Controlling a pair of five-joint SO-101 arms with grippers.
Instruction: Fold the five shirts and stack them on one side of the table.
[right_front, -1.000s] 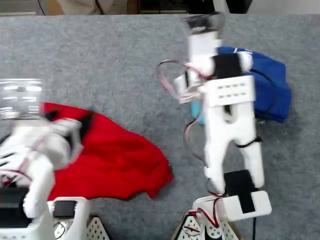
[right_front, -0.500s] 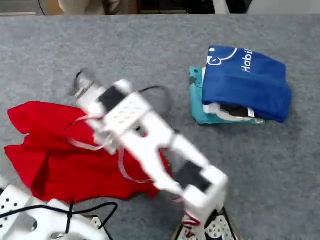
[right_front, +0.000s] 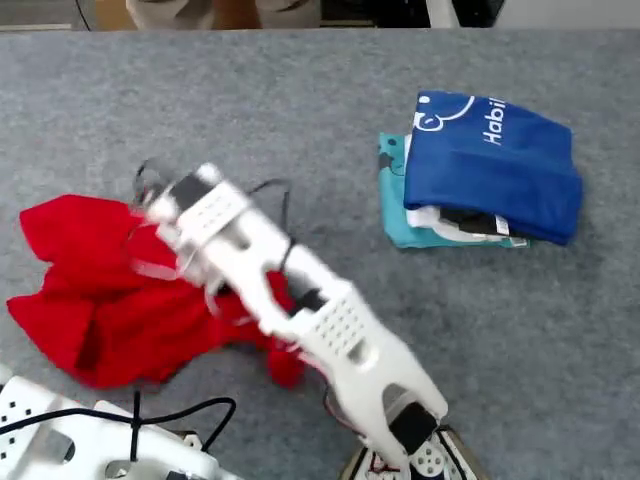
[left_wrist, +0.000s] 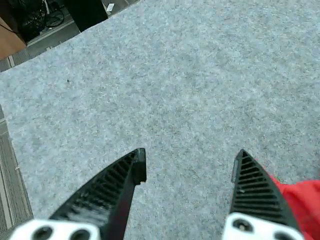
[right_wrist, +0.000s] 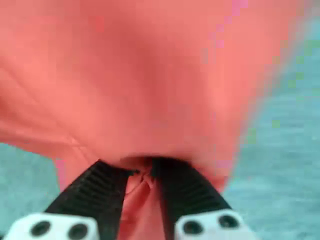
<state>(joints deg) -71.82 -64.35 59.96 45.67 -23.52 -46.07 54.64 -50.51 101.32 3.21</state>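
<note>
Half a second ago the right arm lay across the crumpled red cloth shirt (right_front: 90, 300) with its tip a little farther up the table. The tip has since drawn nearer the table's near edge. The shirt's trailing edge, which had reached out beside the arm's elbow, is now bunched closer in. A second ago this arm stood by the folded stack and the left arm hung over the red shirt; the left arm is now back at the near corner.

The right gripper (right_wrist: 142, 172) is pinched nearly closed on a fold of the red shirt, which spreads beneath and beyond its fingers. The left gripper (left_wrist: 190, 165) is spread wide over bare covering and holds nothing, with an edge of red cloth just beside one finger. The folded royal-blue shirt (right_front: 490, 170) tops a stack above a folded teal shirt (right_front: 392, 215), well apart from both grippers.

The table has a grey felt-like covering (right_front: 300, 90). Beyond its far edge are dark cables (left_wrist: 37, 17) and a brown wooden panel (left_wrist: 10, 45).
</note>
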